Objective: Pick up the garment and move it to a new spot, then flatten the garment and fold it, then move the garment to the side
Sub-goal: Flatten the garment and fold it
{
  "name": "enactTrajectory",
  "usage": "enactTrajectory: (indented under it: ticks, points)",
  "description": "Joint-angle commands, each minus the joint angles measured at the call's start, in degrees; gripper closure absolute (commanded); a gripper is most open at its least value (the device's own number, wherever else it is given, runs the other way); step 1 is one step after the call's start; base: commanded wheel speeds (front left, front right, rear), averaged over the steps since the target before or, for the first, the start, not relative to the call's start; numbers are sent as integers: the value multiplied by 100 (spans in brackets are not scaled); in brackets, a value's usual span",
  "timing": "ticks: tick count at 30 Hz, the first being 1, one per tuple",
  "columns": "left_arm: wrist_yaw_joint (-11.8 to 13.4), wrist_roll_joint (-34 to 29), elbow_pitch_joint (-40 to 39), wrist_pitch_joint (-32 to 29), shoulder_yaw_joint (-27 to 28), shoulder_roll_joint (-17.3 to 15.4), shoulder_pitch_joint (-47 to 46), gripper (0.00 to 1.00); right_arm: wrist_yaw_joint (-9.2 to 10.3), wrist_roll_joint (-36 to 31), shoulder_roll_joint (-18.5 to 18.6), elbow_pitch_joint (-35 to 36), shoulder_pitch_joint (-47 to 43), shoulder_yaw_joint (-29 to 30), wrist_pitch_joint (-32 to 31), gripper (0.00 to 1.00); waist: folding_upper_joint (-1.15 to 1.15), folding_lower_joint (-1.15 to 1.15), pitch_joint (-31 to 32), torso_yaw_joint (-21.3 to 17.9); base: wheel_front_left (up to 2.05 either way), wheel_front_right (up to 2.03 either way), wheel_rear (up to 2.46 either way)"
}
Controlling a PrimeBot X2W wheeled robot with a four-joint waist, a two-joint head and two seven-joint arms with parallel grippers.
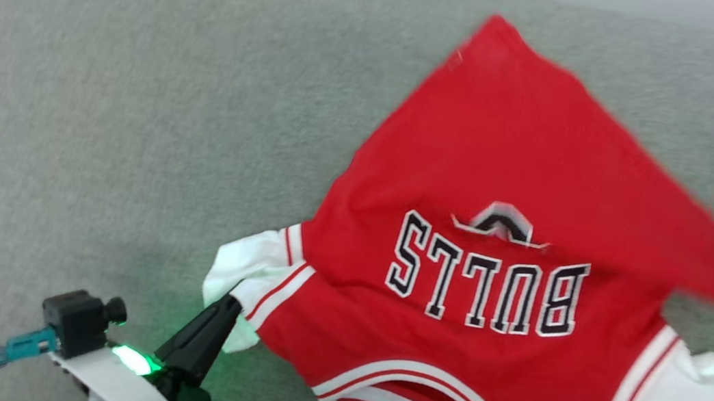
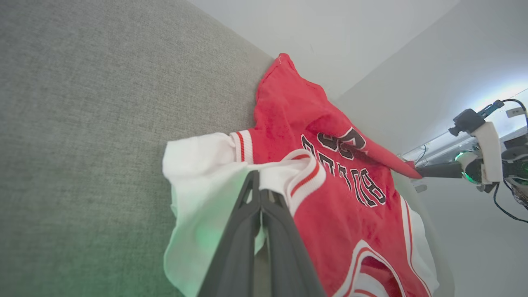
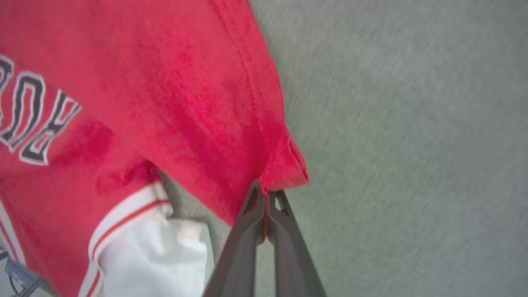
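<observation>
Lying on grey surface (image 1: 136, 95), garment (image 1: 505, 178), wall (image 2: 330, 33) bkgd

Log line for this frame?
left tool: shut on white sleeve | right tool: shut on red hem corner | shirt: front up on grey surface

Up close the garment (image 1: 495, 143) is soft matt cloth. The red body has a slightly fuzzy nap and a stitched hem, the white sleeves (image 1: 238, 268) look thinner and smoother, and the striped trim (image 2: 243, 146) looks like ribbed knit. The lettering (image 1: 490, 287) sits flatter and smoother than the red around it. The grey surface (image 1: 98, 125) is woven upholstery fabric, matt and a bit coarse. Both the left gripper (image 2: 256, 175) and right gripper (image 3: 266, 187) have dark, smooth, matt plastic fingers. The bracket (image 1: 105, 381) is pale smooth plastic, and the little camera (image 1: 75, 322) is matt black.
</observation>
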State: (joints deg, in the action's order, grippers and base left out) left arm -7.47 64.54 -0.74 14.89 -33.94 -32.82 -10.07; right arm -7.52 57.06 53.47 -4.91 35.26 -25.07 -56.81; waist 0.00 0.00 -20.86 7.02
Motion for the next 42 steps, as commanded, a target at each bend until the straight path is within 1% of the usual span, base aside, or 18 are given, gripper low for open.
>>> enactTrajectory:
  ticks: [1, 5, 9, 15, 19, 20, 21, 22, 23, 27, 30, 32, 34, 37, 40, 42]
  points:
    - [26, 33, 5, 19, 29, -45, 81, 100, 6, 91, 52, 142, -297, 63, -38, 100, 0, 0, 308, -313, 0, 0, 0]
    - [50, 70, -42, 20, 85, -132, 220, 100, 6, 245, 206, 817, -1362, 282, -154, 100, 0, 0, 440, -476, 0, 0, 0]
    - [75, 97, -115, 23, 134, -184, 317, 100, 6, 266, 156, 1374, -2392, 475, -222, 100, 0, 0, 500, -572, 0, 0, 0]
    - [103, 98, -209, 25, 197, -240, 401, 100, 5, 79, -163, 1961, -3665, 696, -343, 100, 0, 0, 481, -652, 0, 0, 0]
    - [127, 95, -256, 25, 224, -261, 438, 100, 6, -147, -481, 2232, -4033, 909, -274, 100, 0, 0, 458, -690, 0, 0, 0]
    - [132, 94, -267, 22, 225, -266, 442, 100, 6, -236, -568, 2300, -4050, 1005, -225, 86, 0, 0, 460, -699, 0, 0, 0]
    - [129, 94, -279, 22, 228, -272, 445, 100, 5, -324, -648, 2357, -4041, 1114, -178, 54, 0, 0, 461, -706, 0, 0, 0]
    - [131, 92, -290, 22, 233, -278, 449, 100, 6, -368, -726, 2413, -4014, 1241, -144, 10, 0, 0, 463, -711, 0, 0, 0]
    - [132, 90, -295, 22, 233, -280, 457, 100, 6, -378, -797, 2485, -3983, 1383, -127, 0, 0, 0, 469, -711, 0, 0, 0]
    - [128, 78, -320, 17, 215, -264, 454, 100, 5, -457, -875, 2891, -3764, 2023, -220, 0, 0, 0, 474, -674, 0, 0, 0]
    - [116, 70, -339, 4, 181, -226, 403, 100, 6, -482, -801, 3197, -3469, 2493, -418, 0, 0, 0, 447, -593, 0, 0, 0]
    - [104, 57, -347, 0, 166, -192, 357, 100, 6, -557, -736, 3355, -3150, 2679, -504, 0, 0, 0, 408, -528, 0, 0, 0]
    - [91, 40, -353, -5, 144, -155, 301, 100, 6, -705, -705, 3375, -2710, 2772, -442, 0, 0, 0, 339, -444, 0, 0, 0]
    - [76, 7, -333, -12, 102, -88, 207, 100, 6, -981, -786, 3138, -1897, 2565, -163, 0, 0, 0, 209, -313, 0, 0, 0]
    - [50, -14, -294, -23, 63, -50, 74, 100, 6, -1352, -870, 2648, -1078, 2001, 157, 0, 0, 0, 68, -199, 0, 0, 0]
    - [44, -31, -273, -32, 36, -24, -11, 100, 5, -1496, -1021, 2194, -598, 1560, 332, 0, 0, 0, -20, -138, 0, 0, 0]
